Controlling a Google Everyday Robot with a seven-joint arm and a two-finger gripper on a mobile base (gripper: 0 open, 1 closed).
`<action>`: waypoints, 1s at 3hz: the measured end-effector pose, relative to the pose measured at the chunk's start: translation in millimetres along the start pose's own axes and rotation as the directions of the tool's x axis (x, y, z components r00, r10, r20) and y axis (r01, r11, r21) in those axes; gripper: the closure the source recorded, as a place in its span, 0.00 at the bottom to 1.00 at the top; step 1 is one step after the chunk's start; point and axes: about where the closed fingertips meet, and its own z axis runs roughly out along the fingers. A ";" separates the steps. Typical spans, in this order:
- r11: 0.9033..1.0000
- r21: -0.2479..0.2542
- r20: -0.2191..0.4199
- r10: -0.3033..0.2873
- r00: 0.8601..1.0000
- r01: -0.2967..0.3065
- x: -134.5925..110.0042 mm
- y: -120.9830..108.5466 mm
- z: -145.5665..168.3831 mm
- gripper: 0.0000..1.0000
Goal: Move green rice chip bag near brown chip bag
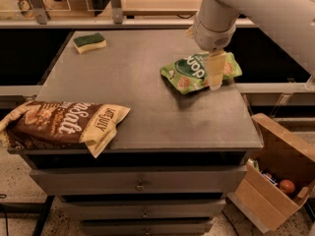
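The green rice chip bag (188,73) lies flat on the right side of the grey table (147,107), toward the far half. My gripper (215,71) hangs from the white arm directly over the bag's right part, at or just above its surface, and covers part of it. The brown chip bag (61,125) lies at the table's front left corner, with its cream end hanging a little over the front edge. The two bags are well apart.
A green-and-yellow sponge (89,42) sits at the table's far left. An open cardboard box (273,181) with small items stands on the floor to the right of the table. Drawers (140,185) run below the tabletop. A wooden counter with metal posts stands behind the table.
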 end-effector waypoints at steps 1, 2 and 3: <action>0.999 -0.025 0.053 -0.035 0.998 0.036 -24.0 -7.4 24.2 0.00; 0.997 -0.046 0.080 -0.054 0.995 0.058 -37.3 -14.5 42.2 0.04; 0.996 -0.066 0.095 -0.056 0.994 0.063 -45.2 -14.4 55.1 0.22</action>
